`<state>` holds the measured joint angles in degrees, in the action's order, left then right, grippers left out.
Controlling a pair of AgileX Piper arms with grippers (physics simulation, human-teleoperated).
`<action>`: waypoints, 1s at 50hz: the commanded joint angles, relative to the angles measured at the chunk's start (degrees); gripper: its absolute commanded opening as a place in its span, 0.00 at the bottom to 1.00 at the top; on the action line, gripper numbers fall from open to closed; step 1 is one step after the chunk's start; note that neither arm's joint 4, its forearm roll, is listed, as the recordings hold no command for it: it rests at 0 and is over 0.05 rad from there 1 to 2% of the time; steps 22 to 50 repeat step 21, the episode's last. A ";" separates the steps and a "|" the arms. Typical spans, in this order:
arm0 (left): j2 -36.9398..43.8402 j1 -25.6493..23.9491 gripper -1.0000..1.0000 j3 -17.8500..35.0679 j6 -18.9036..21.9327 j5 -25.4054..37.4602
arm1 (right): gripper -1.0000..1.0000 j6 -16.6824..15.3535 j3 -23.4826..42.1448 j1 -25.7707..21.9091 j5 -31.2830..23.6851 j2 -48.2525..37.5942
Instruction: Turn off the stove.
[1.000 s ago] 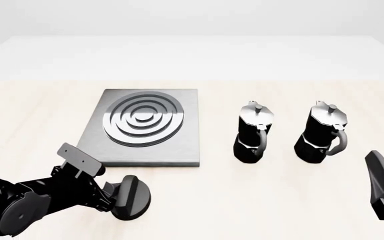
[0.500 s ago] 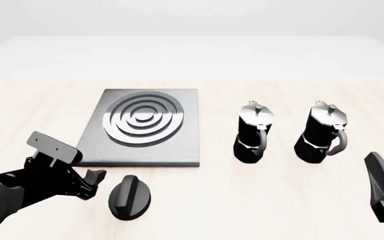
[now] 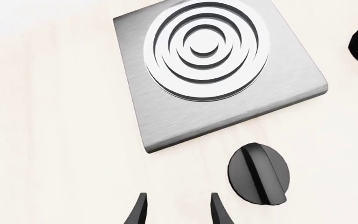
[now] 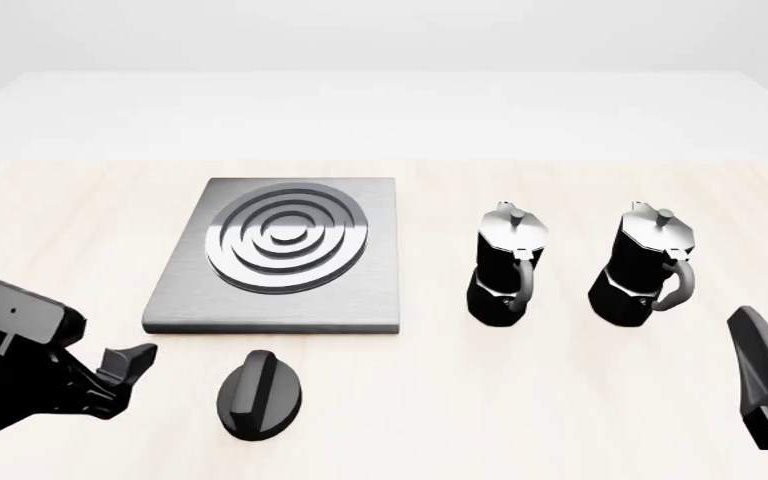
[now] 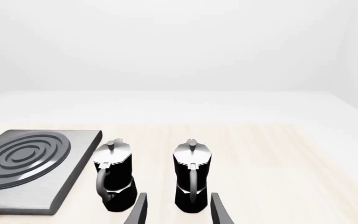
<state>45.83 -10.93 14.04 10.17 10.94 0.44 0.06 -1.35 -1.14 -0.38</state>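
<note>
The stove (image 4: 357,300) is a flat grey square plate with a shiny ring burner, left of centre on the table. Its round black knob (image 4: 260,394) lies in front of the plate, ridge pointing roughly away from me. My left gripper (image 4: 124,375) is open and empty, to the left of the knob and clear of it. In the left wrist view the knob (image 3: 258,174) lies beside the open gripper (image 3: 177,211), with the stove (image 3: 166,121) beyond. My right gripper (image 4: 762,350) is open and empty at the front right.
Two black-and-silver moka pots (image 4: 507,265) (image 4: 651,265) stand upright right of the stove. They show in the right wrist view (image 5: 113,175) (image 5: 191,175) just beyond the open right gripper (image 5: 177,212). The pale wooden tabletop (image 4: 398,420) stretches around.
My left gripper was at the knob one second ago. It has let go and drawn back to the left. The knob, pots and right arm have not moved since.
</note>
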 commanded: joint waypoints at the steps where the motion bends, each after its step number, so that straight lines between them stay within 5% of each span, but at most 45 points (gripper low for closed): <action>1: -15.78 -0.86 1.00 2.68 0.03 15.58 | 1.00 -0.04 0.04 -0.09 0.00 0.23; 21: -30.88 -2.39 1.00 8.28 -1.46 32.65 | 1.00 -0.12 0.04 -0.75 0.19 0.03; 50: -30.88 -2.39 1.00 8.28 -1.46 32.65 | 1.00 -0.12 0.04 -0.75 0.19 0.03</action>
